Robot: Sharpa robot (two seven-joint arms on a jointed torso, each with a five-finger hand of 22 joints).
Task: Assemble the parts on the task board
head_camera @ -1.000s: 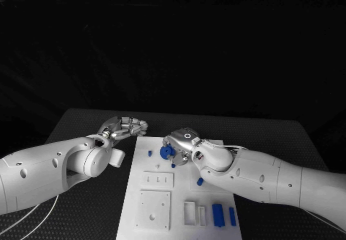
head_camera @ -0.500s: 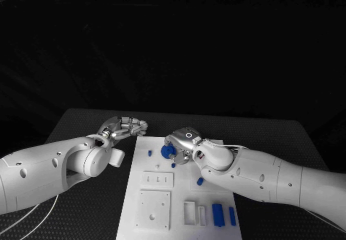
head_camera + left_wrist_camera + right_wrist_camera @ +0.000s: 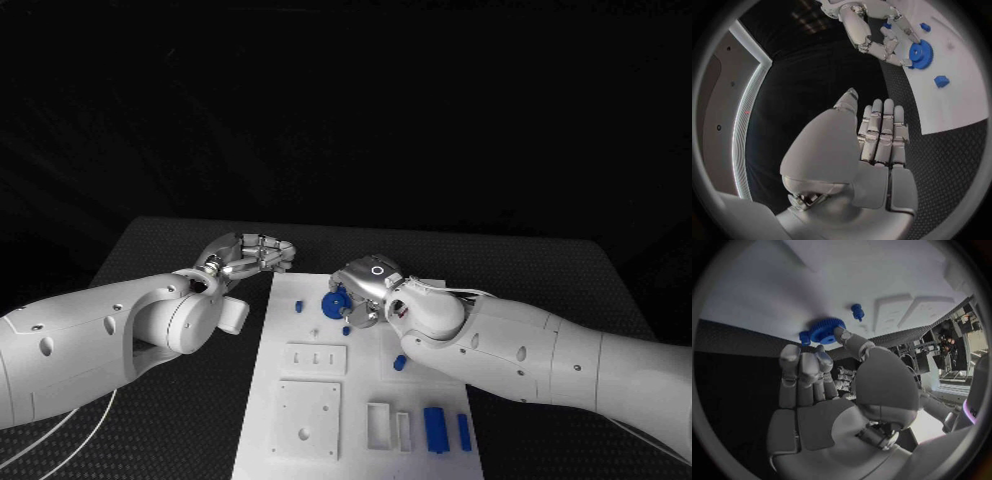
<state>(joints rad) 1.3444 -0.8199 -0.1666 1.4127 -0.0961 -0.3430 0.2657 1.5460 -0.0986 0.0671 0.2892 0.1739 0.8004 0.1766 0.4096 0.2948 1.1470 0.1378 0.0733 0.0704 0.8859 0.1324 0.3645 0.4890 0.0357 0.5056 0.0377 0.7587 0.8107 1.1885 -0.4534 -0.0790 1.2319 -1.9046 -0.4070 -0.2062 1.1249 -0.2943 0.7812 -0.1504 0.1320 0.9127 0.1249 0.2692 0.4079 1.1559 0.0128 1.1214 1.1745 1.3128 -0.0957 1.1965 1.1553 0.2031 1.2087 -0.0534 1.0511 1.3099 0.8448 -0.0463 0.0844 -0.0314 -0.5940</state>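
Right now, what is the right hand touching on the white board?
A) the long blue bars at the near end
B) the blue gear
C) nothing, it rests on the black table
B: in the right wrist view a fingertip of the right hand sits against the blue gear on the white board.

black table (image 3: 173,250); white task board (image 3: 361,375)

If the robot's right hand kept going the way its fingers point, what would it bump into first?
Probably the round blue toothed gear on the white task board. The right hand already has a fingertip at its edge, though actual contact is hard to judge.
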